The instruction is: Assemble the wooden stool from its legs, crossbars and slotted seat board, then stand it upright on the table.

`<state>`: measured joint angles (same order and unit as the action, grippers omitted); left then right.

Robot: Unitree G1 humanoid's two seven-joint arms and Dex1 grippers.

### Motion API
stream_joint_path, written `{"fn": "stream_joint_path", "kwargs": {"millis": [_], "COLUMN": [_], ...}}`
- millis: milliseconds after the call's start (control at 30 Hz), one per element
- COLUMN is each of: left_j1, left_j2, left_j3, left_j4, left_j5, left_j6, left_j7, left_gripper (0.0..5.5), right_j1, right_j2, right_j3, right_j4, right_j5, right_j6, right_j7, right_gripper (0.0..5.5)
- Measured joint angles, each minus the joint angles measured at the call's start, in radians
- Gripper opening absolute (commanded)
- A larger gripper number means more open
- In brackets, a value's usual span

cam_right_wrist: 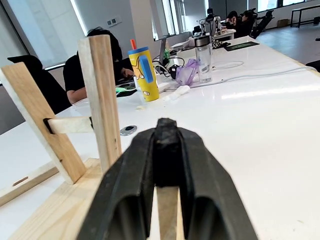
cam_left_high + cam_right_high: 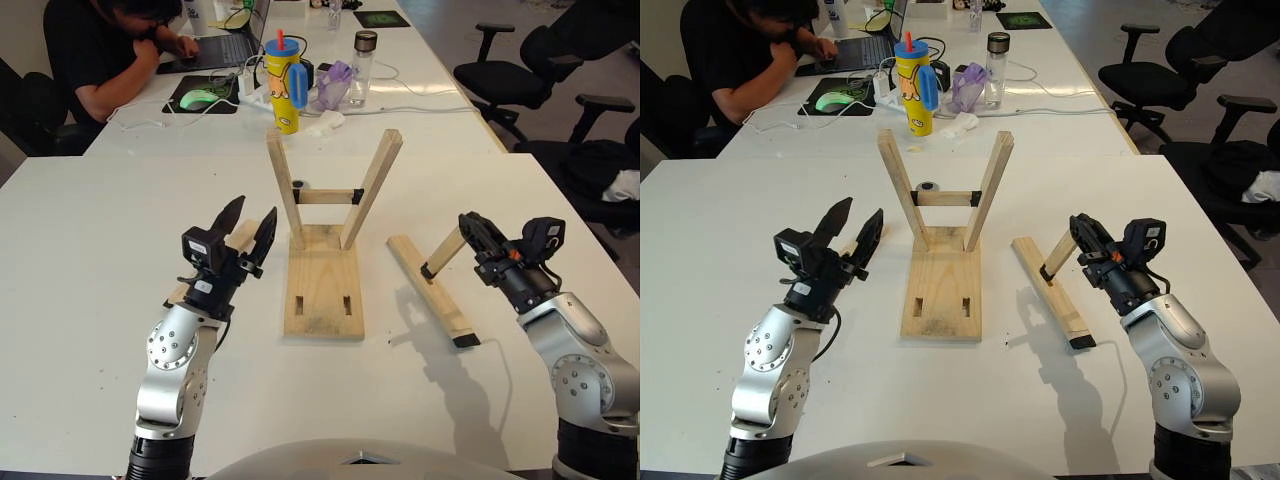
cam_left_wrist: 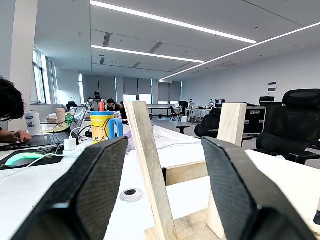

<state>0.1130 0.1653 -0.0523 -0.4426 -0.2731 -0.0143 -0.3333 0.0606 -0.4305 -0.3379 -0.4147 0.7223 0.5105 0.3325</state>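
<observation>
- Seat board (image 2: 325, 290) lay flat mid-frame on the surface (image 2: 100, 250), upright legs (image 2: 284, 185) in it.
- Left claw (image 2: 254, 212), lower left, gaped wide just beside the board.
- Right claw (image 2: 466, 224), right of centre, clamped a crossbar (image 2: 443, 252) on the loose leg (image 2: 437, 297).

White table (image 2: 90, 260), seat board (image 2: 322, 290) flat, leg (image 2: 445, 310) alongside

— Where's the seat board (image 2: 322, 290)?
— Flat on the table, near the middle. The two slots at its near end are empty.
— And the legs?
— Two legs (image 2: 285, 190) stand up from its far end, splayed in a V and joined by a crossbar (image 2: 326, 197) with dark ends.
— The rest?
— On the right a loose leg (image 2: 432, 292) lies flat. A short bar (image 2: 445, 251) rises tilted from it, its top pinched in the right gripper (image 2: 466, 228). A wooden strip (image 2: 240, 237) lies left of the board, mostly hidden; probably another leg.
</observation>
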Motion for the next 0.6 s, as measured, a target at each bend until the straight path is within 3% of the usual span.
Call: {"fn": "stream_joint_path", "kwargs": {"millis": [600], "left_j1": [-0.015], "left_j2": [0.001], "left_j3": [-0.016], "left_j4": [0.024], "left_j5": [0.001], "left_j6": [0.0], "left_j7": [-0.022], "left_gripper": [2.74], "right_j1": [0.01], "right_j2": [0.051], "right_j3": [0.021], "right_j4": [0.106], "right_j5": [-0.076], "right_j6": [-0.091], "right_j7": [0.046], "right_gripper": [0.46]}}
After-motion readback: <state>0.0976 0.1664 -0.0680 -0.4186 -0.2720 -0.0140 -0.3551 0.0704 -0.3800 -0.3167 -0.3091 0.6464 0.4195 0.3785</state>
